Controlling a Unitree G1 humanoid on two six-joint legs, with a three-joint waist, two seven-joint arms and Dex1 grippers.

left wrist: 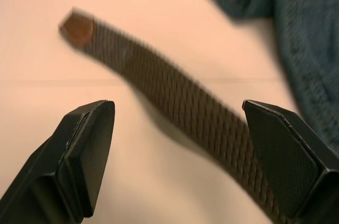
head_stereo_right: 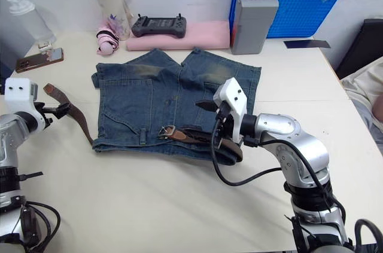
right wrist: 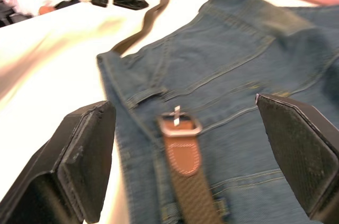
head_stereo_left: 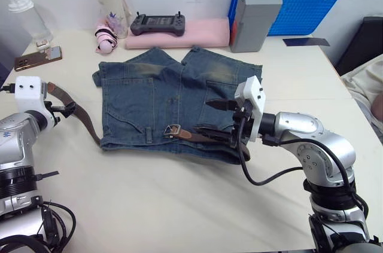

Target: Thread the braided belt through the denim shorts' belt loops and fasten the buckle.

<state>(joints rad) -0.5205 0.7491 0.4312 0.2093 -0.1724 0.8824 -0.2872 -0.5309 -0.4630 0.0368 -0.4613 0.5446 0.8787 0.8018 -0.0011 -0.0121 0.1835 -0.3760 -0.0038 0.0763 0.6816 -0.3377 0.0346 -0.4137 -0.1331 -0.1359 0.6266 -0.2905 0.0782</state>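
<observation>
we see the denim shorts lying flat near the middle of the surface, waistband toward the near edge, legs toward the far edge. the braided belt runs along the waistband; its free tan-tipped tail trails off the shorts' left side toward the left edge of the surface. the buckle lies on the waistband roughly mid-width, prong up, with its tan leather tab behind it. one of the belt loops sits just left of the buckle; whether the strap passes under it we cannot tell.

left pincer: spread wide, hovering over the tail with the strap between the fingers but not pinched. right pincer: spread wide too, straddling the buckle end over the waistband, holding nothing.

handling, our judgement: the woven strap looks limp and light; it will sag and twist if held far from the tip, so we would pinch it close behind the tan tip to steer it into a loop. the weave should give decent grip. the buckle is the only rigid part, best taken by the leather tab or across the frame. the denim is soft and may bunch and slide, so the waistband wants pinning.
</observation>
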